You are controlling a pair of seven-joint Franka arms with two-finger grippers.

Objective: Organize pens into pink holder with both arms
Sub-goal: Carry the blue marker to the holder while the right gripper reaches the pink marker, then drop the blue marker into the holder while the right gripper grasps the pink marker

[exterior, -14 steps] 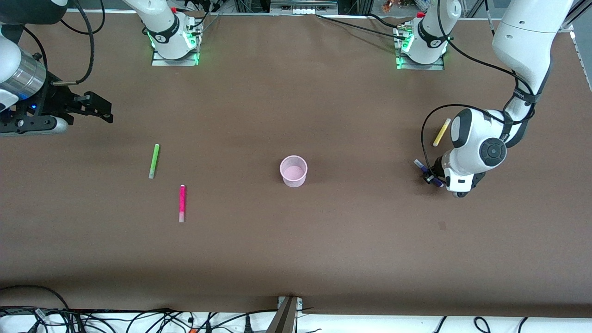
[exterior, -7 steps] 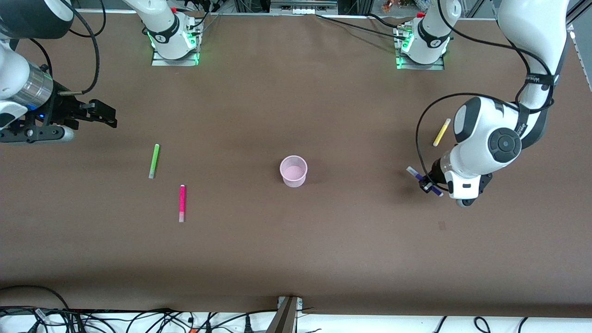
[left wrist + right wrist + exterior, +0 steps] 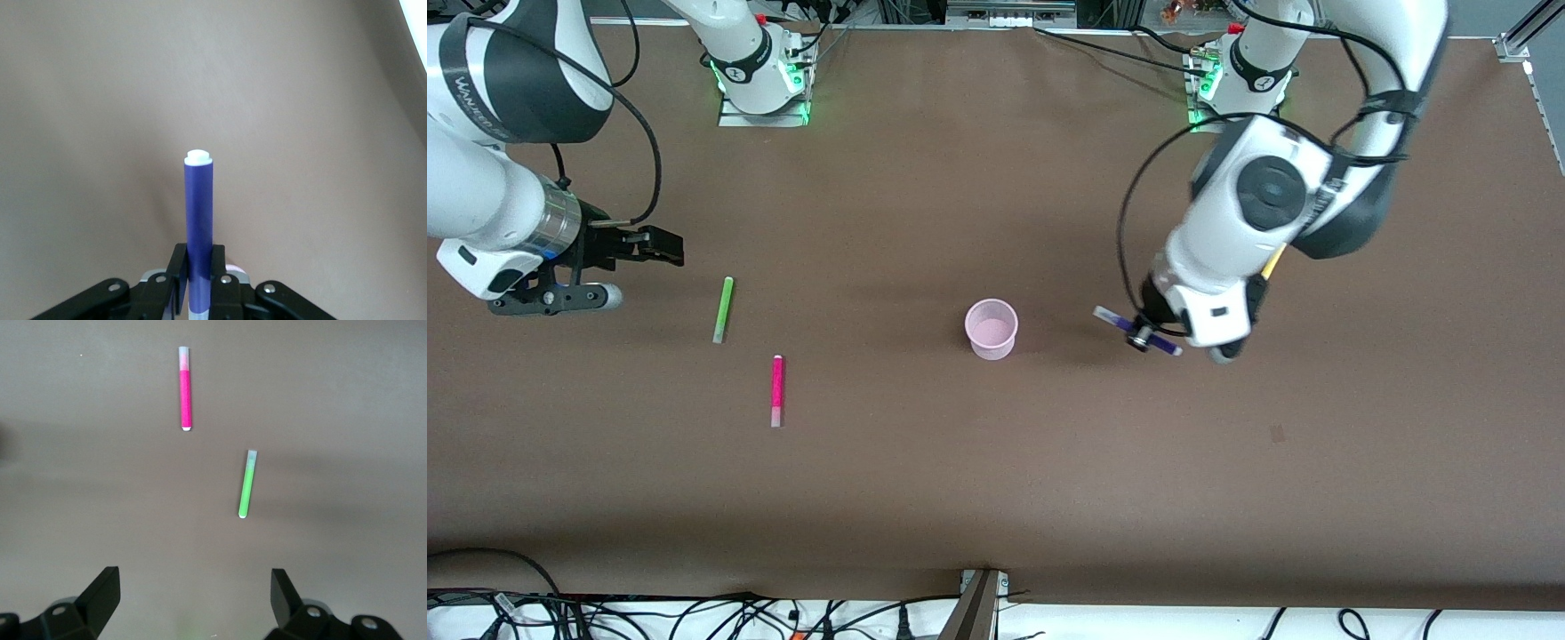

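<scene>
The left gripper (image 3: 1145, 336) is clamped on the dark purple pen (image 3: 1113, 316), held above the table (image 3: 996, 480) still well short of the pink holder (image 3: 991, 328), toward the left arm's end. The right gripper (image 3: 660, 249), fingers spread wide and holding nothing, hangs over the table well apart from the pink holder, toward the right arm's end. Also toward that end lie the green pen (image 3: 722, 309) and the magenta-pink pen (image 3: 776, 391), the latter nearer the front camera than the holder; the yellow pen (image 3: 1272, 260) shows partly under the left arm.
</scene>
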